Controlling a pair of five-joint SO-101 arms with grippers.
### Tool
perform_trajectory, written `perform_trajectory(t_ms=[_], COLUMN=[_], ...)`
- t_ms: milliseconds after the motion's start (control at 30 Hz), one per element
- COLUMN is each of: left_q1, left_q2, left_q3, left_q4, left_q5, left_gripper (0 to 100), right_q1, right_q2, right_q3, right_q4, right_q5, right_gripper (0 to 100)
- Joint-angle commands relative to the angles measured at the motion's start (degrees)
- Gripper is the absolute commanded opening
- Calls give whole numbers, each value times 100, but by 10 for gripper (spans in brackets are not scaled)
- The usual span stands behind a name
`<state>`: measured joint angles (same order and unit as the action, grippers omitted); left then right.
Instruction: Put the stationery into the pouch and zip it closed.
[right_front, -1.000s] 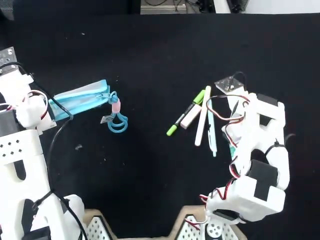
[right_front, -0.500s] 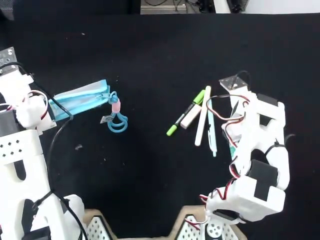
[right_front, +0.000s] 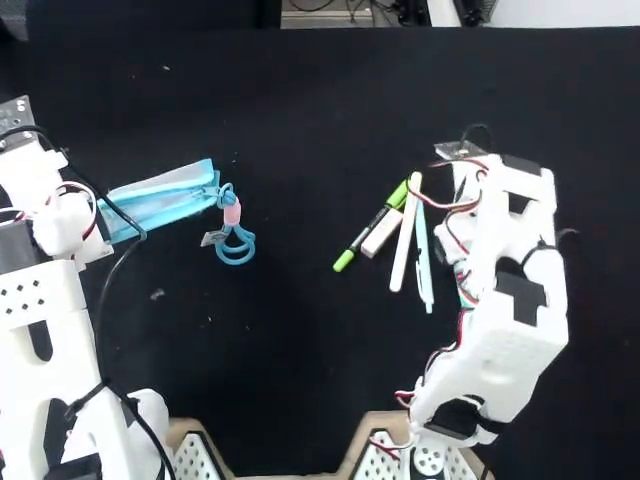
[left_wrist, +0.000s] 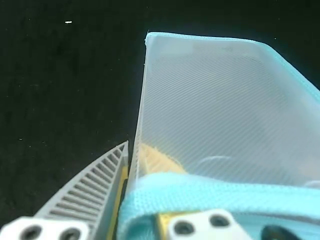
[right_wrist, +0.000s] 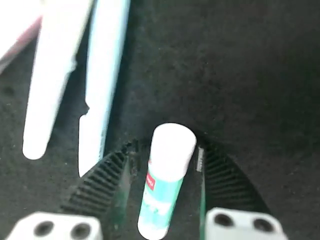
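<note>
Right gripper (right_wrist: 164, 152) jaws apart, straddling glue stick (right_wrist: 161, 200); pens (right_front: 404, 245) near, at its 10 o'clock. Left gripper (left_wrist: 137, 157) clamps pouch (right_front: 160, 198), table's (right_front: 300, 100) 9 o'clock.

White blocky plastic left arm (right_front: 40, 300) and right arm (right_front: 510, 320) carry black panels and red-white-black wire bundles. The right gripper (right_wrist: 164, 150) has dark ribbed fingers (right_wrist: 95, 185) on screwed white mounts.

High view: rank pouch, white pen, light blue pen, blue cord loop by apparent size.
1. pouch, largest, even with one end under an arm.
2. white pen and light blue pen: lengths look alike, so no ranking; the white looks thicker.
3. blue cord loop, smallest.
</note>
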<state>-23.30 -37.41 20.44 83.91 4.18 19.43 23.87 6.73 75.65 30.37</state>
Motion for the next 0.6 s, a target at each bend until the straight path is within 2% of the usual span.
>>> perform_trajectory(t_ms=[0,67,233,400,567], left_q1=[-57,-57,-57,-66,-57], left_q2=[-53,-53,-53,-53,-53], left_q3=[4,-4,-13,-22,-13], left_q4=[-26,-26,-26,-26,-26], left_q5=[-53,-53,-53,-53,-53], left_gripper=[31,31,31,31,31], right_q1=[202,202,167,202,9], right_q2=[13,22,40,-277,-1604], right_q3=[-268,-268,-259,-233,189], right_q4=[26,0,-97,-35,396], right_q5=[-35,-35,-273,-668,-774], right_gripper=[186,158,6,11,11])
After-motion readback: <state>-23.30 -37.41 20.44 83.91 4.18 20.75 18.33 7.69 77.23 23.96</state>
